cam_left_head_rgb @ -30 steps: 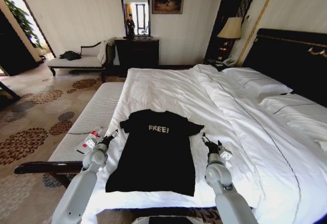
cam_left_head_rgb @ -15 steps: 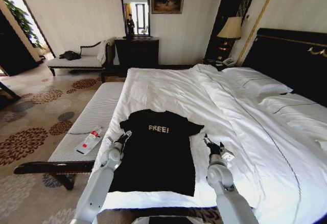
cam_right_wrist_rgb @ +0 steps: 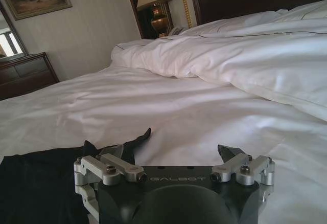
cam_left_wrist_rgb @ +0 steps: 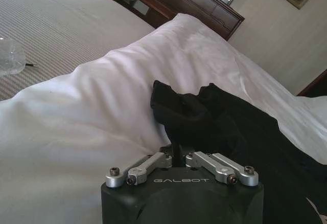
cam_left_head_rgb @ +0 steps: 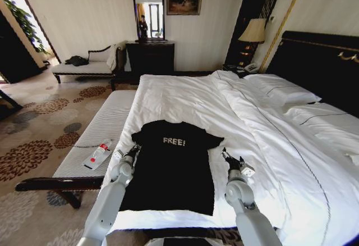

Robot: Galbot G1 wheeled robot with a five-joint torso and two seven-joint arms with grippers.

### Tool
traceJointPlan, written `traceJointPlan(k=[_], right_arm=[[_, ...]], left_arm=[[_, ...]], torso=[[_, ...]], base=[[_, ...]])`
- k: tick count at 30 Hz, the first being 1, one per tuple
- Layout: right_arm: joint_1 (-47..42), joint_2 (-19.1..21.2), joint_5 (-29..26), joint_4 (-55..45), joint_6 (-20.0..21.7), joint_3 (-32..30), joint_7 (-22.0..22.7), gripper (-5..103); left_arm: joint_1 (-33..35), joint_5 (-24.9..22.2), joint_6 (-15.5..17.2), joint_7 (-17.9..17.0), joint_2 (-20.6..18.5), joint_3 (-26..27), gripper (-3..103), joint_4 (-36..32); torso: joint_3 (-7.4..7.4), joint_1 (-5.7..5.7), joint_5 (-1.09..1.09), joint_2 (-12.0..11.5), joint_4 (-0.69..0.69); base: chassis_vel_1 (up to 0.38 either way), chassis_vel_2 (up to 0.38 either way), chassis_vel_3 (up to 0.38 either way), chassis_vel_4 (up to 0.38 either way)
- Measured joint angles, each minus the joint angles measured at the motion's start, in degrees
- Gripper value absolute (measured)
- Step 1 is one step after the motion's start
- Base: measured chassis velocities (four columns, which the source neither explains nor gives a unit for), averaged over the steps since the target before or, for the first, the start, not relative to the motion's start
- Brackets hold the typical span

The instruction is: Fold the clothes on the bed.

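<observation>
The clothes are one black T-shirt with white "FREE!" lettering, lying flat near the foot of the bed. My left gripper is at the shirt's left sleeve. In the left wrist view this gripper is shut, with bunched black fabric pinched at its tips. My right gripper rests on the white sheet just beside the shirt's right edge, below the right sleeve. The right wrist view shows it open, one fingertip over the black cloth, the other over the sheet.
A striped bench runs along the bed's left side with a plastic bottle on it. The rumpled duvet and pillows lie to the right by the dark headboard. A chaise and dresser stand at the far wall.
My left arm has swung right from the bench edge to the shirt's left sleeve. The right arm has hardly moved.
</observation>
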State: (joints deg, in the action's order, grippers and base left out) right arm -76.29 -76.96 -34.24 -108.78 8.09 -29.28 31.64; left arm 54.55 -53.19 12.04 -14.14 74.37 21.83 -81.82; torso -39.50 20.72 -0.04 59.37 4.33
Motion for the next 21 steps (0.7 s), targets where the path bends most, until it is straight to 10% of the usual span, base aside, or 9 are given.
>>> traceJointPlan(k=[21], right_arm=[[-0.7, -0.3, 0.0, -0.5, -0.1, 0.0, 0.2, 100]], left_arm=[[3.6, -0.9, -0.1, -0.3, -6.7, 2.0, 0, -6.5]], torso=[[0.0, 0.0, 0.0, 0.0, -0.03]], base=[[0.0, 0.0, 0.0, 0.0]])
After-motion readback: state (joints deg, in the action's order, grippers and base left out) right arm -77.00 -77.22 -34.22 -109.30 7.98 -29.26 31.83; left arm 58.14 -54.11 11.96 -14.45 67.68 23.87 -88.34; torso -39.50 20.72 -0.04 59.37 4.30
